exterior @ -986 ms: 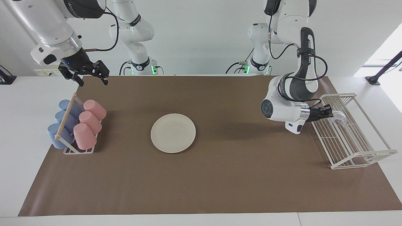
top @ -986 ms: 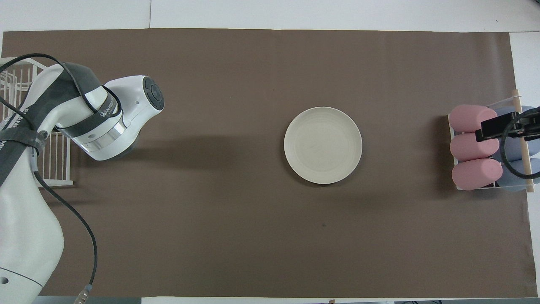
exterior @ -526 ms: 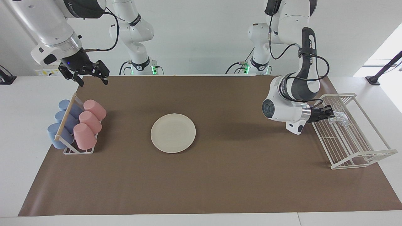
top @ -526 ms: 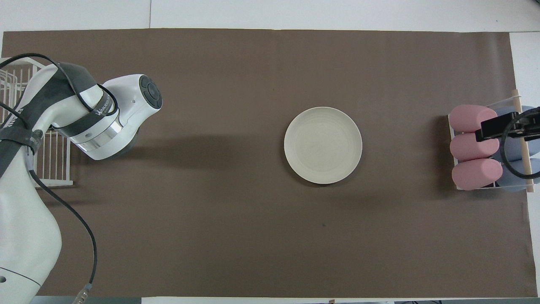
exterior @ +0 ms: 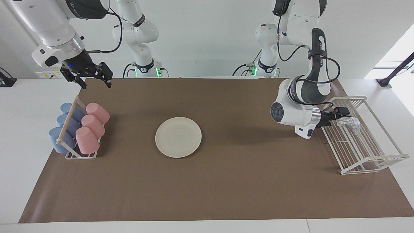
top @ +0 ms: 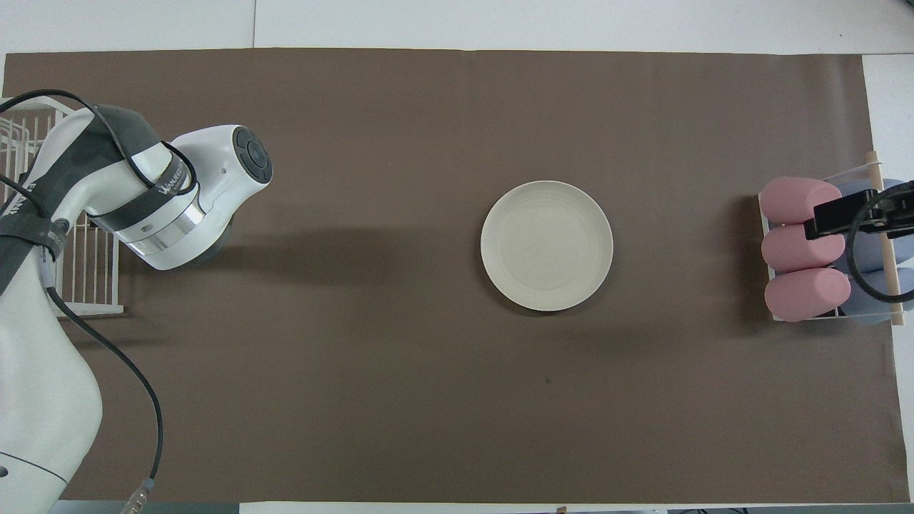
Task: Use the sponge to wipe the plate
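- While the right gripper (exterior: pixel 93 82) hangs in the air over the table's edge near the cup rack (exterior: pixel 79 155), its fingers spread and holding nothing, that arm simply waits.
- Below it, the pink cups (exterior: pixel 92 126) and blue cups (exterior: pixel 64 126) lie on their sides in the rack, at the right arm's end of the brown mat (exterior: pixel 226 194).
- Mid-mat sits the plate (exterior: pixel 178 137), flat, bare, nothing touching it and well apart from both grippers.
- Over at the left arm's end, the left gripper (exterior: pixel 341 116) is level with the wire basket (exterior: pixel 372 161), fingers spread, pinching nothing.
- The sponge (exterior: pixel 349 122) lies in the basket, just beside those fingertips and free of them; whether a tip brushes it, I cannot tell.
- In the overhead view the left arm's wrist hides the gripper and the sponge.
- My read: with the plate looking clean and the sponge lying in the basket, the wipe may be done and this is the put-away; if not, this is the pick-up.
- Next move, if so: back the left gripper clear of the wires without snagging the sponge.
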Robot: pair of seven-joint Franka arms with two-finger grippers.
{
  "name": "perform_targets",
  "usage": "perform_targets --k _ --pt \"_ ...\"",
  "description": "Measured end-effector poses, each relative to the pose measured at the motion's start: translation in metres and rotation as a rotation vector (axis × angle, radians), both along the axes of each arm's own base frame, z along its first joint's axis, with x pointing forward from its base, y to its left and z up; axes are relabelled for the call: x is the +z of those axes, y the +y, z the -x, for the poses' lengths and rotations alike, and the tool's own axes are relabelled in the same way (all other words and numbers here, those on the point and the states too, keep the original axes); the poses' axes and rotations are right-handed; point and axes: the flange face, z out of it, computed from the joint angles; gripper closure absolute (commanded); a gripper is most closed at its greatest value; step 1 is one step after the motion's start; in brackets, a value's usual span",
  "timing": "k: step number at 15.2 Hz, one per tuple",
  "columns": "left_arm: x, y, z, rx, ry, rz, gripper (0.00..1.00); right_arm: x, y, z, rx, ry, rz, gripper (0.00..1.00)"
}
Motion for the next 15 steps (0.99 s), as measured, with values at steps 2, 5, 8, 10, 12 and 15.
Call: perform_targets --k 2,5,8,10,12,15 --pt "0.001 0.0 0.0 0.004 -0.002 0.009 0.0 0.0 0.0 0.0 0.0 0.0 0.0 0.0" --pt "0.015 -0.004 -0.007 0.063 -0.038 0.134 0.0 0.0 0.0 0.0 0.0 0.0 0.0 0.0" --pt "0.057 -0.006 -0.015 0.171 -0.112 0.338 0.0 0.0 0.001 0.0 0.003 0.0 0.0 0.0" --pt "0.094 -0.007 -0.013 0.237 -0.163 0.489 0.0 0.0 0.002 0.0 0.003 0.0 0.0 0.0" --pt "0.124 -0.003 -0.005 0.292 -0.196 0.62 0.0 0.0 0.002 0.0 0.003 0.0 0.0 0.0" --pt "0.162 0.003 0.011 0.36 -0.228 0.798 0.0 0.0 0.002 0.0 0.003 0.0 0.0 0.0"
